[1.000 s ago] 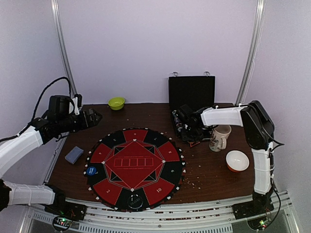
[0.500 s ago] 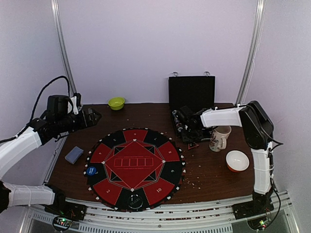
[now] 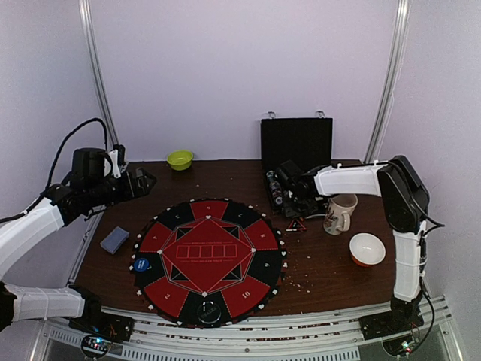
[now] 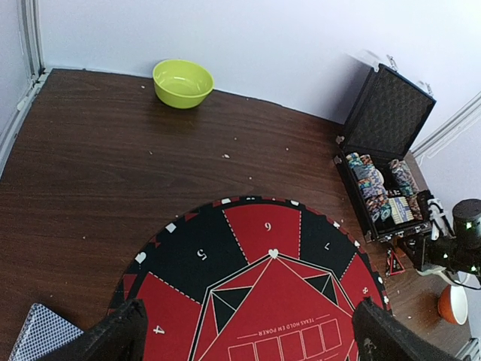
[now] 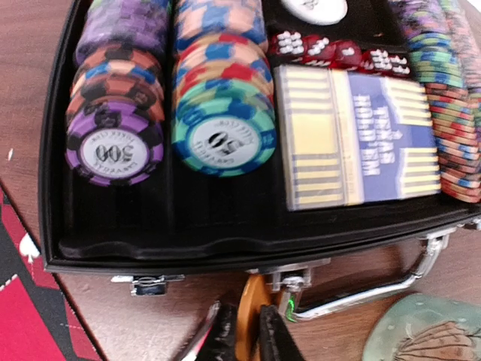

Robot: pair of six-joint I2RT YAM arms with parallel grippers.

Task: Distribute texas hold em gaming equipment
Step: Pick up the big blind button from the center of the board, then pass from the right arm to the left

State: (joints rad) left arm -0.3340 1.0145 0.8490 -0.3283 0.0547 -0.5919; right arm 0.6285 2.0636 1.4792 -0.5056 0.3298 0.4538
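Where the top camera looks down: we count a blue disc (image 3: 141, 264) and a clear-looking disc (image 3: 209, 315) on the round mat (image 3: 207, 252). A blue-grey sponge (image 3: 114, 240) lies on the table (image 3: 323, 263) just left of the mat. The red-black triangle (image 3: 295, 225) lies between the mat and the white mug (image 3: 340, 213).
Progress: we judge it early. The striped chips (image 3: 275, 189) sit in the open case (image 3: 297, 143), and we see no cards or chips on the mat.
Right arm, top view: it reaches left across the table, with the right tool (image 3: 289, 197) low at the case's front edge.
Left arm, top view: it is raised above the table's far left, with the left tool (image 3: 143, 180) aimed toward the mat.
Left wrist view: we see the tool spread as wide as it goes, holding nothing, with the mat below it and the case off to the right.
Right wrist view: we see the tool pinched almost closed on a thin orange disc (image 5: 250, 289), seen edge-on just in front of the case handle (image 5: 376, 289). Chip rows, a card box (image 5: 353, 139) and red dice (image 5: 331, 51) fill the case.
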